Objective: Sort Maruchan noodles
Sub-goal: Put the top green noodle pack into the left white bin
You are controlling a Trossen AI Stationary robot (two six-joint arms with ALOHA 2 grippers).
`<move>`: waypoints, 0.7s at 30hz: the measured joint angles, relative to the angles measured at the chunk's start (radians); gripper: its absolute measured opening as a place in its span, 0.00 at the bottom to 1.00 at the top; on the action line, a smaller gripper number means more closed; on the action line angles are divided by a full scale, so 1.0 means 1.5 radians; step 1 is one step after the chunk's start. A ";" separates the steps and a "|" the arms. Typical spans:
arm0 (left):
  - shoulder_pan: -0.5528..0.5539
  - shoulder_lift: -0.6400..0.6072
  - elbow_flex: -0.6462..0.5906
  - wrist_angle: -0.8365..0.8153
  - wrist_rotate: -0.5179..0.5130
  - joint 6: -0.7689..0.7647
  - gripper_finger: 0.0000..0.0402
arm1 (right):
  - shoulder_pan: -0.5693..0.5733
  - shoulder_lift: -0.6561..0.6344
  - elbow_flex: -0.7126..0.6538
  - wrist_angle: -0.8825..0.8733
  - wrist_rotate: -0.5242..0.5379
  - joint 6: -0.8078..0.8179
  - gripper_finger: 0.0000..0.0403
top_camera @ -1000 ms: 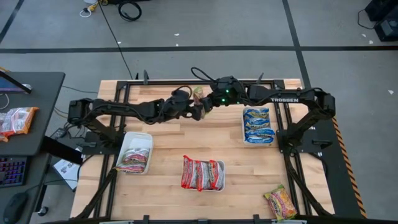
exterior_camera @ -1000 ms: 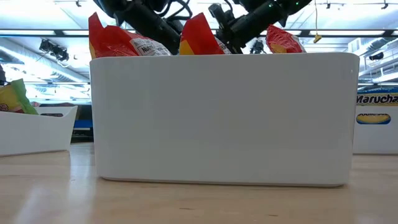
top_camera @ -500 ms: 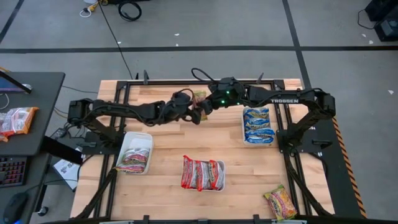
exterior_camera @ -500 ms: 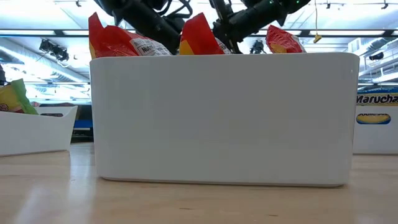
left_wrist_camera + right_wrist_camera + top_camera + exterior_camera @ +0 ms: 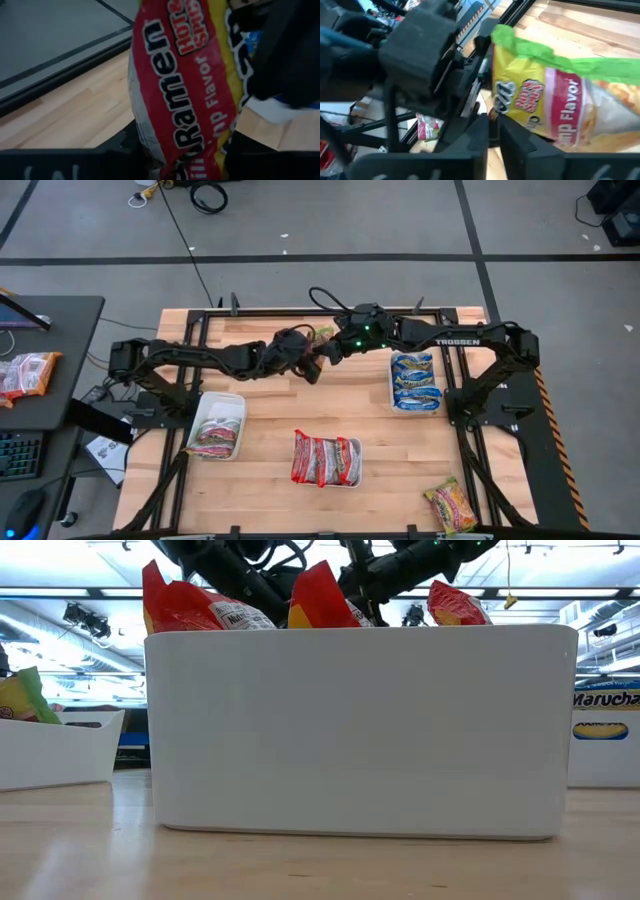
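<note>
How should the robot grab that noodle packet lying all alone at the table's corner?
Probably best to come straight down from above and pinch the lone packet across its narrow width. It lies flat and slanted on the table, so the grip should turn to match that slant.

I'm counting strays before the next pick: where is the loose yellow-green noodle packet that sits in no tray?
In the high view the loose yellow-green noodle packet lies on the table's near right corner, below the tray of blue packets and right of the tray of red packets.
</note>
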 joint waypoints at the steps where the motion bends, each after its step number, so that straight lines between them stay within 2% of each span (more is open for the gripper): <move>1: 0.000 -0.002 0.000 -0.005 0.001 0.007 0.36 | 0.000 0.000 0.000 0.001 -0.009 -0.002 0.13; 4: 0.005 -0.022 0.002 -0.047 0.015 0.020 0.36 | -0.013 -0.006 0.000 0.000 -0.054 -0.020 0.23; 7: 0.003 -0.056 0.025 -0.153 0.031 0.038 0.41 | -0.035 -0.028 0.000 -0.012 -0.073 -0.037 0.31; 9: -0.005 -0.086 0.049 -0.261 0.030 0.072 0.42 | -0.047 -0.051 0.000 -0.025 -0.070 -0.055 0.35; 14: -0.036 -0.155 0.121 -0.545 0.044 0.142 0.39 | -0.070 -0.120 0.001 -0.063 -0.024 -0.107 0.40; 21: -0.083 -0.233 0.135 -0.888 0.193 0.162 0.38 | -0.076 -0.199 0.001 -0.163 0.069 -0.152 0.40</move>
